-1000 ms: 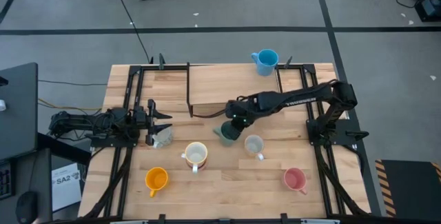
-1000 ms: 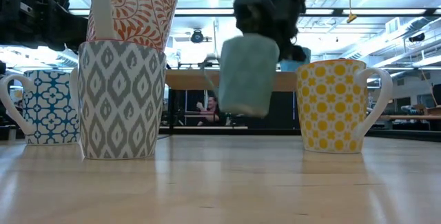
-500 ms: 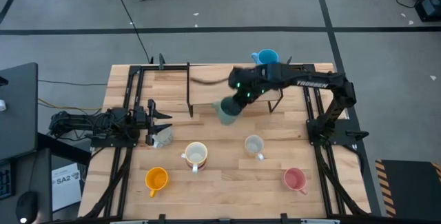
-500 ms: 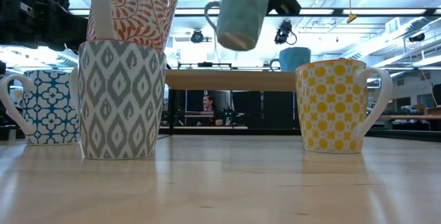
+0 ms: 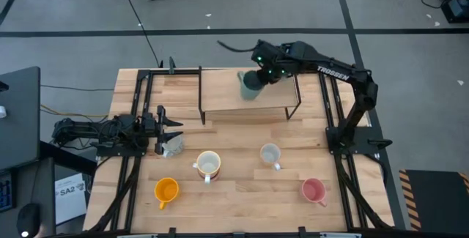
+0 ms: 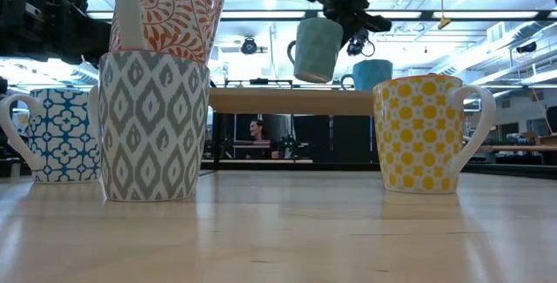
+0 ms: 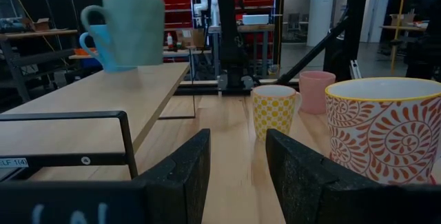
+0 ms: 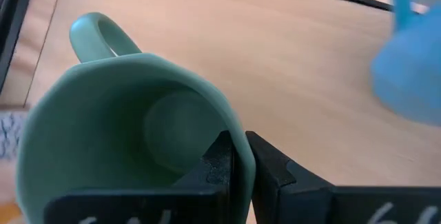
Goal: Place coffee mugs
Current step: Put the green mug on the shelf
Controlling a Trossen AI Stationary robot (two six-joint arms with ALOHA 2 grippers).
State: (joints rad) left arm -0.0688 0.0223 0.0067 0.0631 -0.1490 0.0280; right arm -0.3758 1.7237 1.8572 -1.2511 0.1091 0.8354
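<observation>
You get even, bright overhead light on the pale wooden table (image 5: 234, 179), with only faint shadows under what stands on it. In the low view, ceiling strip lights (image 6: 261, 15) glare behind everything, and the near grey-patterned white mug (image 6: 154, 126) looks soft. The bright blue mug (image 8: 410, 72) blurs in the right wrist view.
</observation>
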